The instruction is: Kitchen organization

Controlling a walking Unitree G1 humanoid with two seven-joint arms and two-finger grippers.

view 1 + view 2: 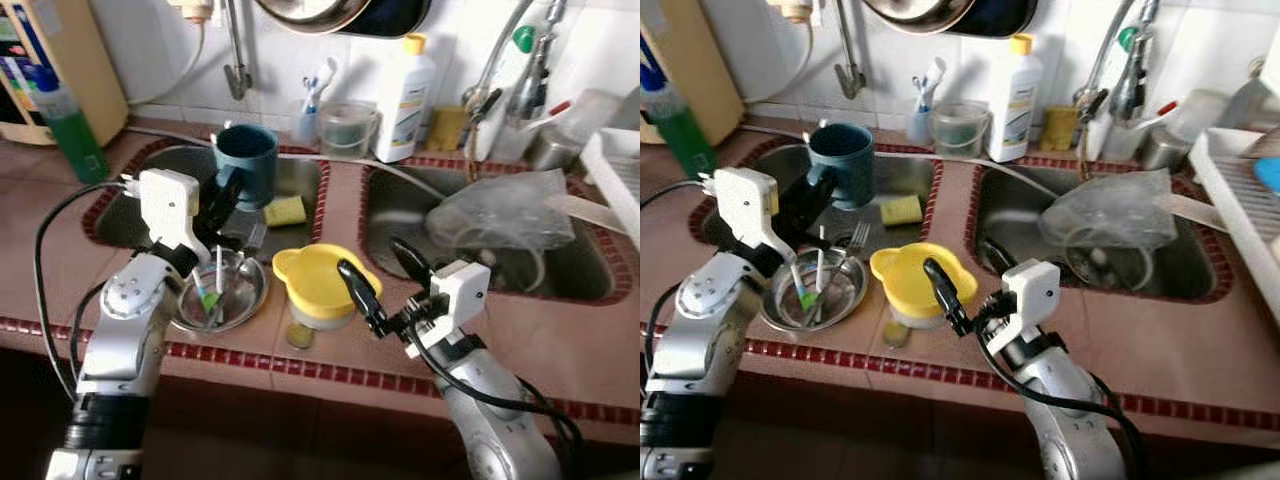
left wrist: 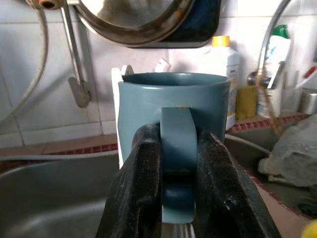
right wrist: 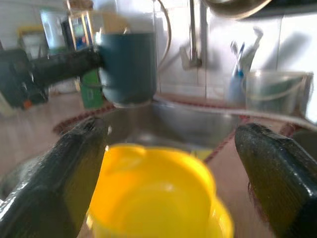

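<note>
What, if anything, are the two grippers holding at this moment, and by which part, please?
The left gripper holds the blue mug by its handle; the right gripper is open at the yellow bowl, holding nothing.

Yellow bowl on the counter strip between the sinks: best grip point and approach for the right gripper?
Probably the near rim of the yellow bowl, approached from the robot's side, one finger inside the wall and one outside. It sits upright and open-topped, and the right gripper is open and facing it, the left gripper holds the blue mug.
</note>
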